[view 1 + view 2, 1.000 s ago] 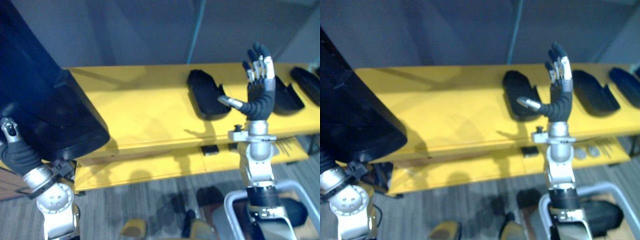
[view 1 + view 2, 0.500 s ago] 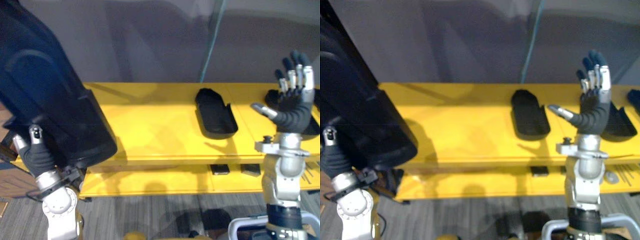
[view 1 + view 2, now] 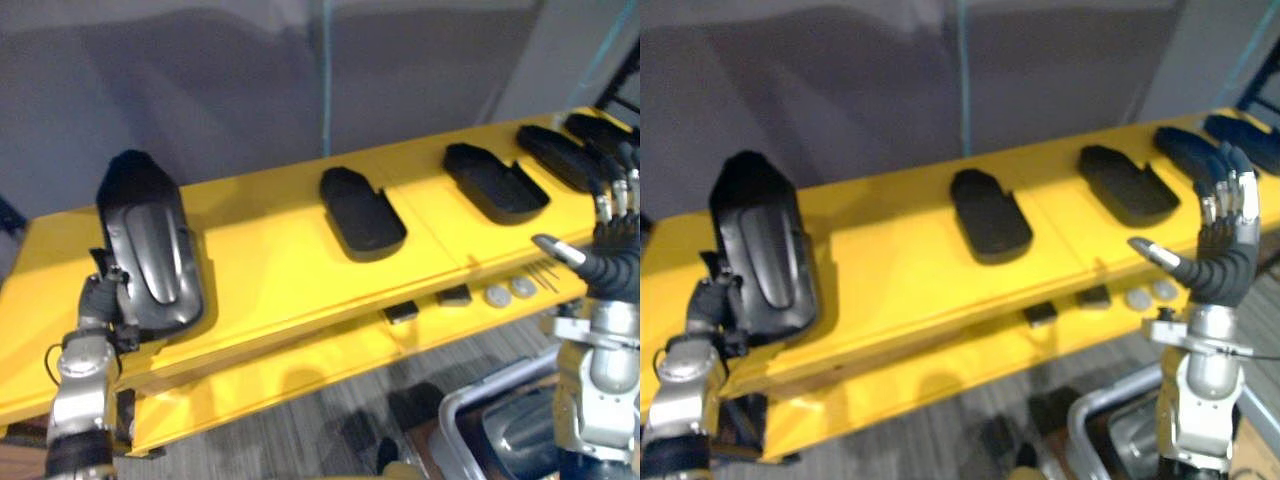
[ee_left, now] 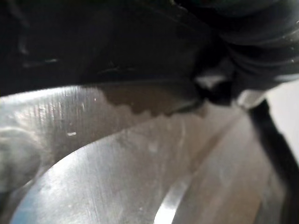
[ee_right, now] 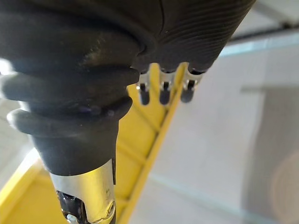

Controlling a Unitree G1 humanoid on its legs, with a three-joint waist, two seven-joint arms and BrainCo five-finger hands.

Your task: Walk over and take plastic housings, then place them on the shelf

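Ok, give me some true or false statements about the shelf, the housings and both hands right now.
The right hand grips a housing. False: it is open and empty.
The left hand is at the big housing, at the left end of the yellow shelf. True.
Other dark housings lie further right on it. True.
The lower level holds nothing. False: small black blocks and round discs lie there.

At eight o'clock the left hand (image 3: 100, 298) wears a dark ribbed cover (image 4: 261, 42) over a rounded silver-grey wrist (image 3: 84, 357). At four o'clock the right hand (image 3: 1222, 272) has silver, dark-tipped fingers (image 3: 1243, 200), a silver thumb (image 3: 1152, 252), the same ribbed cover and a silver-grey forearm (image 3: 1202, 400).
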